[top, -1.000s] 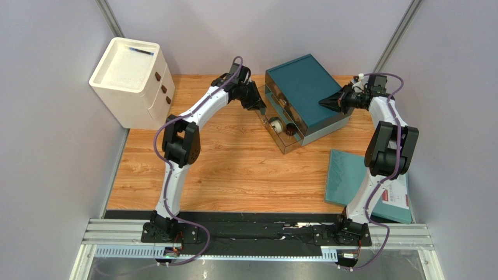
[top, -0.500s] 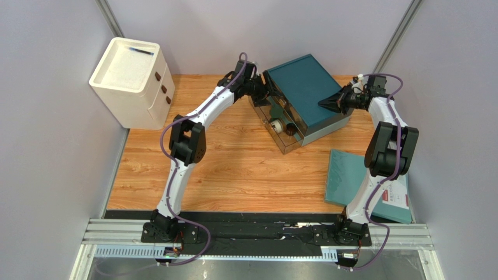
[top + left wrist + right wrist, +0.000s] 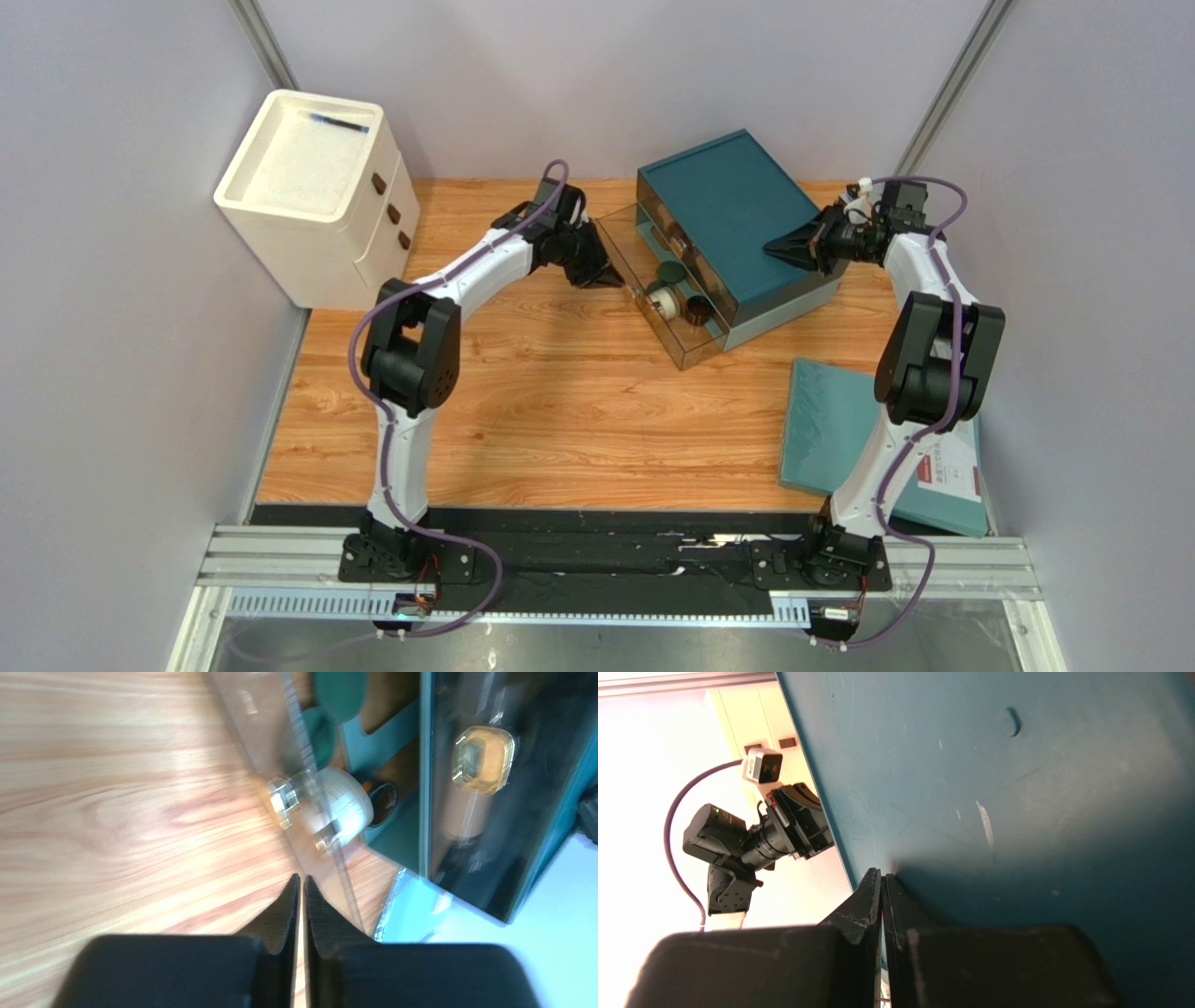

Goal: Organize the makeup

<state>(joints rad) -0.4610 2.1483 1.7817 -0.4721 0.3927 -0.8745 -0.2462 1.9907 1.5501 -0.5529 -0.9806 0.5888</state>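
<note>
The makeup lies in the clear drawer (image 3: 627, 235) pulled out of the teal drawer box (image 3: 730, 210). In it are a cream round jar (image 3: 671, 298), a dark round jar (image 3: 697, 314) and a dark green disc (image 3: 671, 272). The left wrist view shows the cream jar (image 3: 342, 803), the dark jar (image 3: 383, 803) and green discs (image 3: 321, 733) behind the clear drawer wall. My left gripper (image 3: 613, 277) (image 3: 302, 878) is shut and holds nothing, hanging over bare wood just left of the drawer. My right gripper (image 3: 772, 245) (image 3: 882, 875) is shut, with its tips against the teal box.
A white drawer cabinet (image 3: 316, 196) stands at the back left corner. A flat teal panel (image 3: 842, 434) with a white card (image 3: 951, 469) lies at the right edge. Grey walls close in the table on three sides.
My left gripper reached in over the drawer, then drew back to the left and lower. The right arm has not moved.
</note>
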